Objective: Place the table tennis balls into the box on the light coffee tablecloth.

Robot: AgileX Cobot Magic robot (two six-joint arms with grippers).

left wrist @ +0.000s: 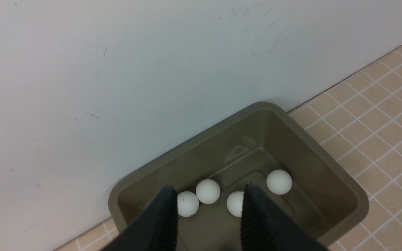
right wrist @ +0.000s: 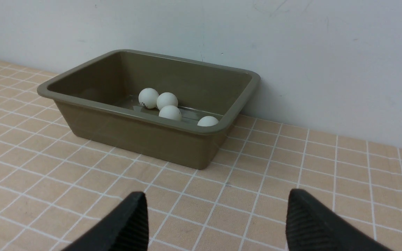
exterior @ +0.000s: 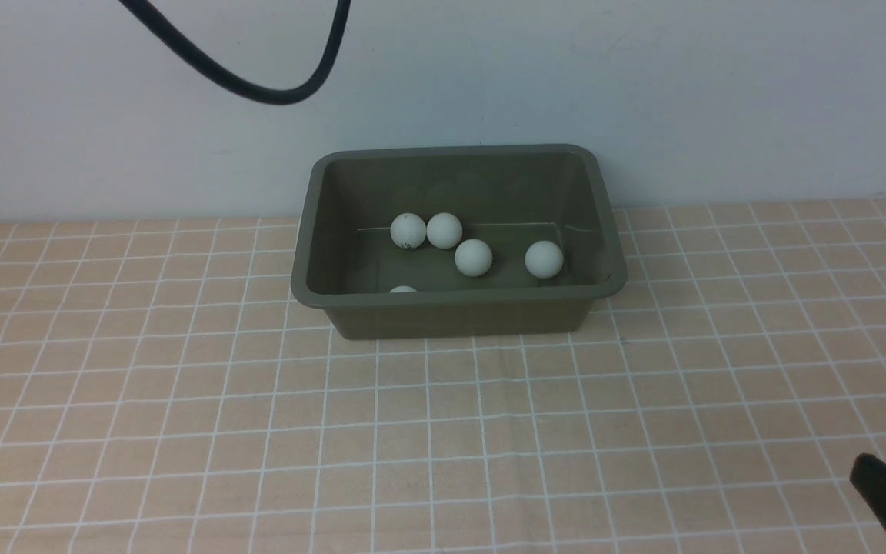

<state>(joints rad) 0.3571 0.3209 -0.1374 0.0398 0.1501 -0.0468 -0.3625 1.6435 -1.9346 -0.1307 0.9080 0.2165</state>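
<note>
The olive-green box stands on the light coffee tablecloth against the wall. Several white table tennis balls lie on its floor, among them one beside another and one further right. The left wrist view looks down into the box. There my left gripper hangs open above the balls, with nothing between its fingers. My right gripper stands wide open low over the tablecloth, in front of the box and apart from it. One of its fingertips shows at the front view's lower right.
A pale wall rises directly behind the box. A black cable loops down at the upper left of the front view. The checked cloth spreads to both sides of the box and in front of it.
</note>
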